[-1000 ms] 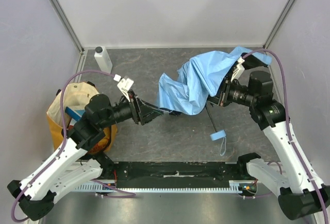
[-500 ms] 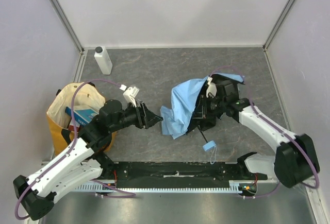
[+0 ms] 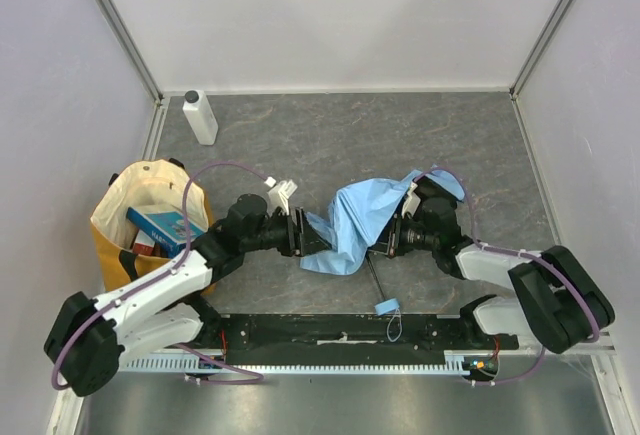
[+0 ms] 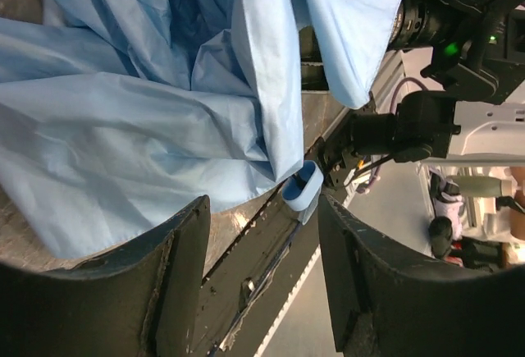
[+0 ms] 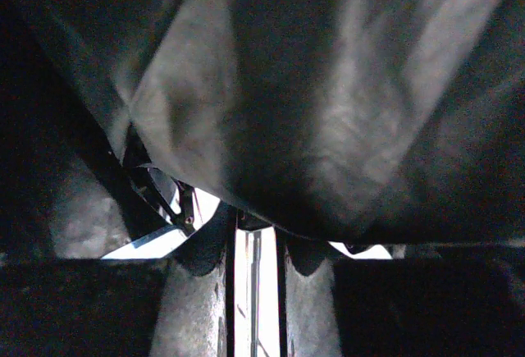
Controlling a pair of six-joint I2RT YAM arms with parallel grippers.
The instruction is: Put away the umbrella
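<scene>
Crumpled in a loose heap at the front middle of the bench [image 3: 350, 135]: the umbrella [image 3: 358, 223], sky-blue cloth bunched and folded over itself, canopy collapsed. Running out from under the heap toward the near edge, a thin black shaft [image 3: 377, 280], with a small blue strap loop [image 3: 388, 307] by its end, just short of the black rail [image 3: 330, 333] along the front. Flanked by the left arm [image 3: 165, 285] and the right arm [image 3: 500, 260], heap squarely between the two. On the left side, left jaws standing open, tips right at the cloth's left edge and pointing into it. From the left wrist view, wrinkled blue folds filling the space just past the two fingers [image 4: 176, 291], nothing caught in the gap, only bench edge, rail and the loop visible through it farther off. On the right side, right jaws partly under the draped cloth but still visible from above. From the right wrist view, dark fabric hanging over everything, the jaws nearly together with only a narrow bright slit between. Cannot tell whether closed on cloth, on a rib, or on nothing. Thin black ribs [image 5: 168, 197] showing beneath the fabric just left of that slit. Well apart to the left, a yellow-and-cream tote bag [image 3: 125, 205] standing open with a blue box [image 3: 165, 225] inside. At the back left corner, a white bottle [image 3: 200, 117], upright.
</scene>
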